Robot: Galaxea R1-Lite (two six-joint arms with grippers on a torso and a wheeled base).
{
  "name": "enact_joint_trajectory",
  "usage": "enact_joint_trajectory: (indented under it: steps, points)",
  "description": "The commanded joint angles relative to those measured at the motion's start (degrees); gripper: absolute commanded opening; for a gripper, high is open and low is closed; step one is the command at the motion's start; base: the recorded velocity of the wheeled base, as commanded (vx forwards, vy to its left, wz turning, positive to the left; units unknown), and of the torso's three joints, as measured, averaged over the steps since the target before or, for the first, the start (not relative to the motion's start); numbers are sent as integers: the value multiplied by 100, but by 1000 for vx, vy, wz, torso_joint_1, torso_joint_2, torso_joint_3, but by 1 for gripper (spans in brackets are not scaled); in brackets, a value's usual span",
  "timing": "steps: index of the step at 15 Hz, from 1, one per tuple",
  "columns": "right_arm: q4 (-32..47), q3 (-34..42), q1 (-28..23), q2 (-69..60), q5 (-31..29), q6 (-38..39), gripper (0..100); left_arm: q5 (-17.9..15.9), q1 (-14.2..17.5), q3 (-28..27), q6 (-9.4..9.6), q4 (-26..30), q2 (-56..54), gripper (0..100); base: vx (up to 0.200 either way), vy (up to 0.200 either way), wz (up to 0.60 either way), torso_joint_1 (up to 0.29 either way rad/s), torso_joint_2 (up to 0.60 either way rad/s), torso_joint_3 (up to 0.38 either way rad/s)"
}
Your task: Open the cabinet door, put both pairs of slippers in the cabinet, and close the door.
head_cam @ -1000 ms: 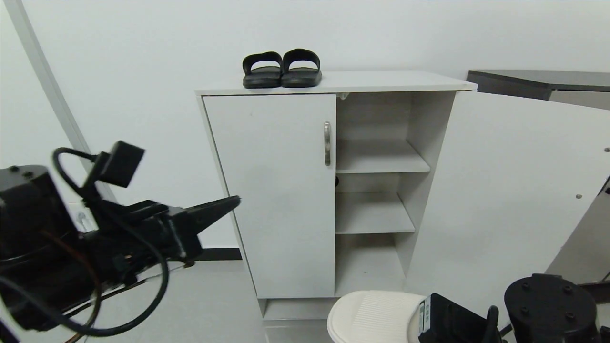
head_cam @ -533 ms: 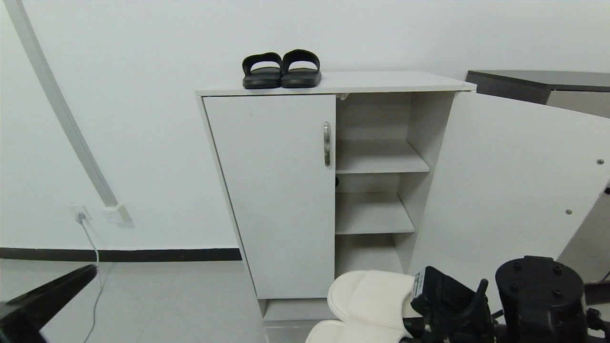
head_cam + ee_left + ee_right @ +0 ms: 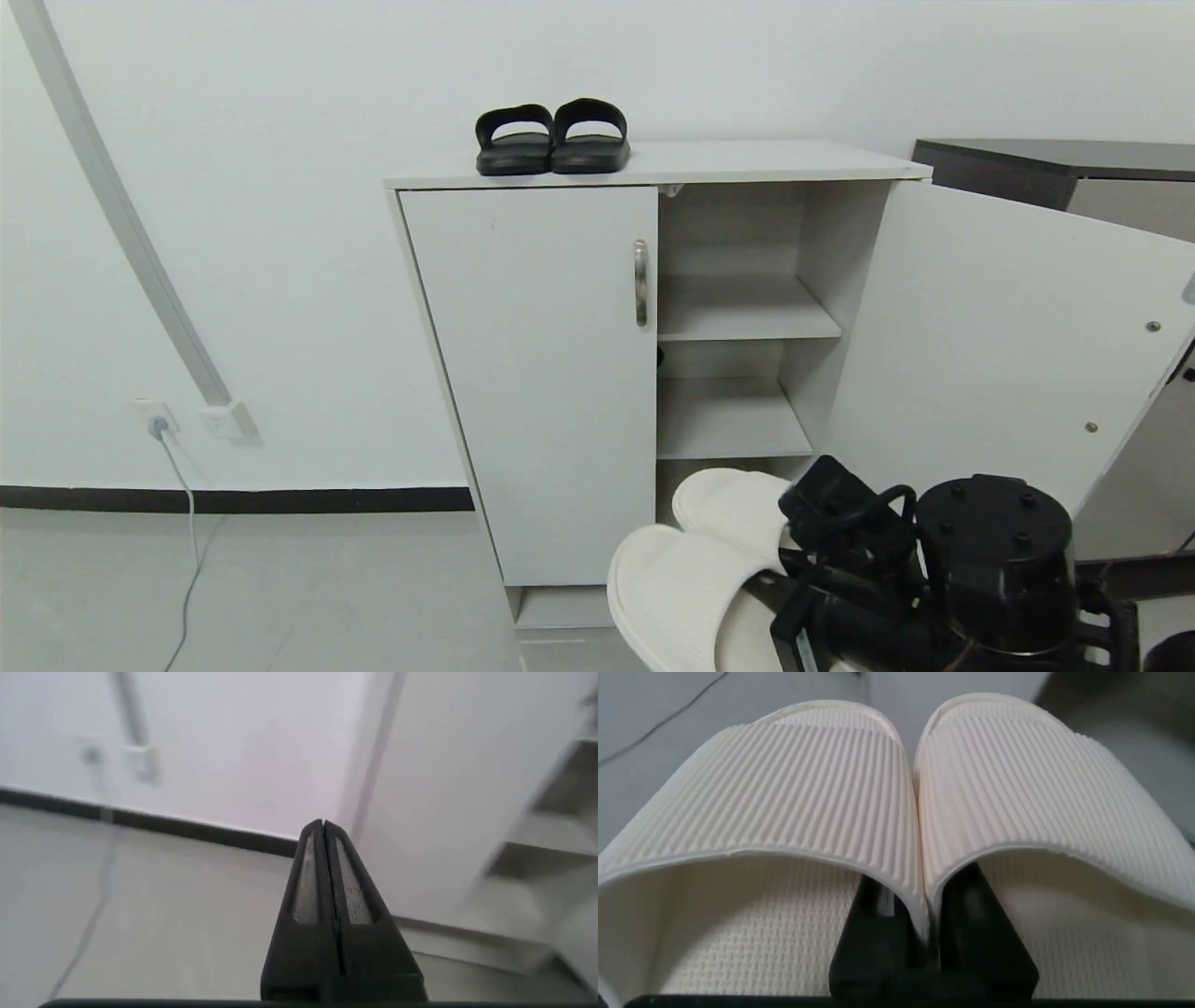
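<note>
The right tool (image 3: 924,943) is clamped narrowly on the adjoining inner strap edges of the white slippers (image 3: 822,793). It holds the pair side by side, toes toward the cabinet (image 3: 523,373), low before its open side next to the swung-out right door (image 3: 990,345). The left tool (image 3: 322,859) is pressed fully closed and empty, low above the floor (image 3: 140,915), and the black slippers (image 3: 553,138) sit on the cabinet top. Against the earlier frames, the right arm has risen and carried the white pair nearer the opening, while the left arm has dropped away leftward.

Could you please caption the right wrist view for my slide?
Right end effector clamps the white slippers together by their adjoining straps.
</note>
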Motion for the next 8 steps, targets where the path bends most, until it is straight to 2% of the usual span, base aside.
enact_joint_trajectory:
  steps: [1, 3, 4, 5, 6, 7, 8]
  points:
    - [-97, -258, -11, 471, -278, 169, 0, -5, 377, 426, 152, -10, -651, 0, 0, 0, 0, 0, 0, 0]
    - [-255, -575, -46, 937, -832, 433, 0, -67, 377, 962, 222, -502, -766, 0, 0, 0, 0, 0, 0, 0]
    - [-291, -636, -73, 998, -928, 450, 0, -155, 377, 962, 240, -519, -766, 0, 0, 0, 0, 0, 0, 0]
    - [-326, -759, -152, 1148, -1104, 459, 0, -770, 377, 980, 292, -449, -766, 0, 0, 0, 0, 0, 0, 0]
    - [-326, -856, -196, 1218, -1166, 477, 0, -1183, 377, 980, 380, -370, -757, 0, 0, 0, 0, 0, 0, 0]
    - [-326, -891, -213, 1262, -1174, 477, 0, -1192, 377, 980, 547, -370, -757, 0, 0, 0, 0, 0, 0, 0]
    - [-326, -900, -213, 1289, -1174, 477, 0, -1236, 184, 980, 670, -370, -766, 0, 0, 0, 0, 0, 0, 0]
